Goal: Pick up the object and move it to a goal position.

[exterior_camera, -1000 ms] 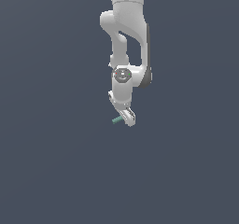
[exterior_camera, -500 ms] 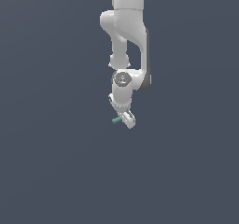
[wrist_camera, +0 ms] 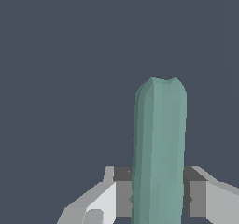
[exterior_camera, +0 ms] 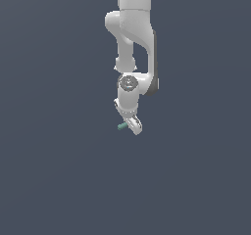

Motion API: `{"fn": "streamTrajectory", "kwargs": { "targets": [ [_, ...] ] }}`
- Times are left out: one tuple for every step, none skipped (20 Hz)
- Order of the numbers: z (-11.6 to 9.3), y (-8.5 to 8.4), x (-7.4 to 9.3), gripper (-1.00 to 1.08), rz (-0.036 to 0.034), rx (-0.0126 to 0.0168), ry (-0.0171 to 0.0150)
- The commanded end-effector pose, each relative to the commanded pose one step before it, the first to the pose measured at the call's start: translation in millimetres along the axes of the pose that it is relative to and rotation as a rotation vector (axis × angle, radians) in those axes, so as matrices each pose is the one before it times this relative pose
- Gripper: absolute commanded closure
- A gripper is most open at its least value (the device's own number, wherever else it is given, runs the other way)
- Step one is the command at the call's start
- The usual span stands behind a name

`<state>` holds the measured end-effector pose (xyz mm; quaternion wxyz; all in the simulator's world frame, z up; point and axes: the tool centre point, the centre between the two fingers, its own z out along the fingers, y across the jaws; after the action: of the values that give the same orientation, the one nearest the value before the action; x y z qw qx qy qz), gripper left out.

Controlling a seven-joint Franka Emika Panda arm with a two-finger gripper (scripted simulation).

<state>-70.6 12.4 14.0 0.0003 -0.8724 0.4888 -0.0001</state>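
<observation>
The object [wrist_camera: 158,153] is a teal-green rod with a matte, faintly faceted surface and a blunt, slightly notched tip, clamped between the jaws of the gripper [wrist_camera: 158,195]; the dark grey pads [wrist_camera: 122,190] press against its two sides, so the jaws are closed down to the width of the rod. In the exterior view the same object [exterior_camera: 122,126] shows as a short green stub jutting out toward the exterior view's left from the gripper [exterior_camera: 131,125], much shorter than the gripper is wide. The arm [exterior_camera: 132,38] is smooth, glossy white with rounded, swollen links and a grey circular joint cap [exterior_camera: 128,83] facing the camera; it hangs down from the top of the exterior view. Around it everything is a flat, even slate-grey backdrop [exterior_camera: 49,170], with no visible edge, seam or texture, so whether it is a floor or a wall cannot be told.
</observation>
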Motion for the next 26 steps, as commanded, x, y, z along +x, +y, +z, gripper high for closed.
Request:
{"fn": "streamTrajectory", "kwargs": {
  "targets": [
    [-0.37,-1.57,0.3,1.08,-0.00006,0.00022,0.00004],
    [-0.32,-1.37,0.3,1.08,0.0,0.0,0.0],
    [-0.41,-1.76,0.38,1.08,0.0,0.0,0.0],
    [-0.49,-2.14,0.46,1.08,0.0,0.0,0.0],
    [-0.57,-2.56,0.47,1.08,-0.00015,-0.00025,0.00039],
    [-0.66,-2.89,0.63,1.08,0.0,0.0,0.0],
    [-0.74,-3.25,0.7,1.08,0.0,0.0,0.0],
    [-0.82,-3.61,0.78,1.08,0.0,0.0,0.0],
    [-0.84,-4.0,0.78,1.08,-0.00015,-0.00031,0.00034],
    [-0.97,-4.29,0.93,1.08,0.0,0.0,0.0],
    [-1.04,-4.62,1.0,1.08,0.0,0.0,0.0],
    [-1.11,-4.93,1.07,1.08,0.0,0.0,0.0],
    [-1.11,-5.29,1.05,1.08,-0.00017,-0.00031,0.00034],
    [-1.23,-5.52,1.2,1.08,0.0,0.0,0.0],
    [-1.29,-5.8,1.26,1.08,0.0,0.0,0.0],
    [-1.34,-6.06,1.32,1.08,0.0,0.0,0.0],
    [-1.39,-6.31,1.38,1.08,0.0,0.0,0.0],
    [-1.33,-6.58,1.31,1.08,-0.00019,-0.00034,0.0003],
    [-1.41,-6.48,1.42,1.08,0.0,0.0,0.0],
    [-1.37,-6.36,1.4,1.08,0.0,0.0,0.0],
    [-1.34,-6.25,1.38,1.08,0.0,0.0,0.0],
    [-1.31,-6.14,1.35,1.08,0.0,0.0,0.0],
    [-1.28,-6.03,1.33,1.08,0.0,0.0,0.0],
    [-1.25,-5.92,1.31,1.08,0.0,0.0,0.0],
    [-1.22,-5.81,1.29,1.08,0.0,0.0,0.0],
    [-1.18,-5.7,1.27,1.08,0.0,0.0,0.0]
  ]
}}
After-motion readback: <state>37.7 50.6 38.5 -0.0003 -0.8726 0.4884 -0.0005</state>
